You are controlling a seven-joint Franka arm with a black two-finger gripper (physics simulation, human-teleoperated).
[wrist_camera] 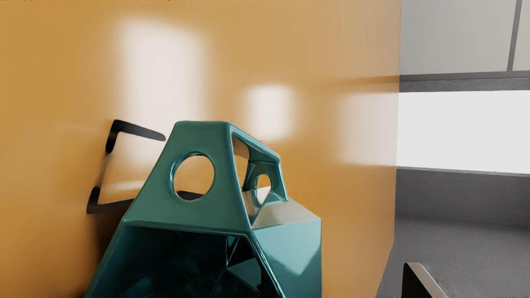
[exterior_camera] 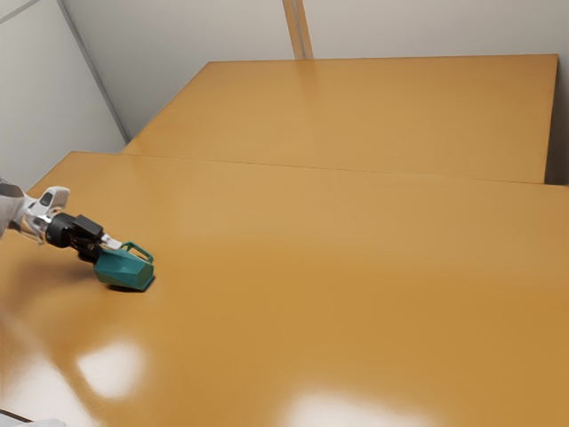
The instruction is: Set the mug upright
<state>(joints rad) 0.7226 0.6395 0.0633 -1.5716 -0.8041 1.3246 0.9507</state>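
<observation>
At the exterior view's left, my gripper [exterior_camera: 108, 242] reaches down to the teal mug [exterior_camera: 124, 269]. The mug lies tipped over, its mouth toward my hand, its base toward the exterior view's right and its handle [exterior_camera: 138, 251] raised. In the wrist view the faceted mug [wrist_camera: 290, 244] turns its dark opening to the camera, beside a handle with round holes. My gripper [wrist_camera: 265, 285] is open there: one fingertip [wrist_camera: 420, 283] stands apart from the mug's outer wall. The other finger is hidden by the mug.
The orange-brown table [exterior_camera: 338, 285] extends far beyond the mug, with a second tabletop [exterior_camera: 356, 111] behind it. Pale walls [exterior_camera: 196, 31] rise at the back. In the wrist view, a dark shadow [wrist_camera: 136, 130] falls on the table beside the mug.
</observation>
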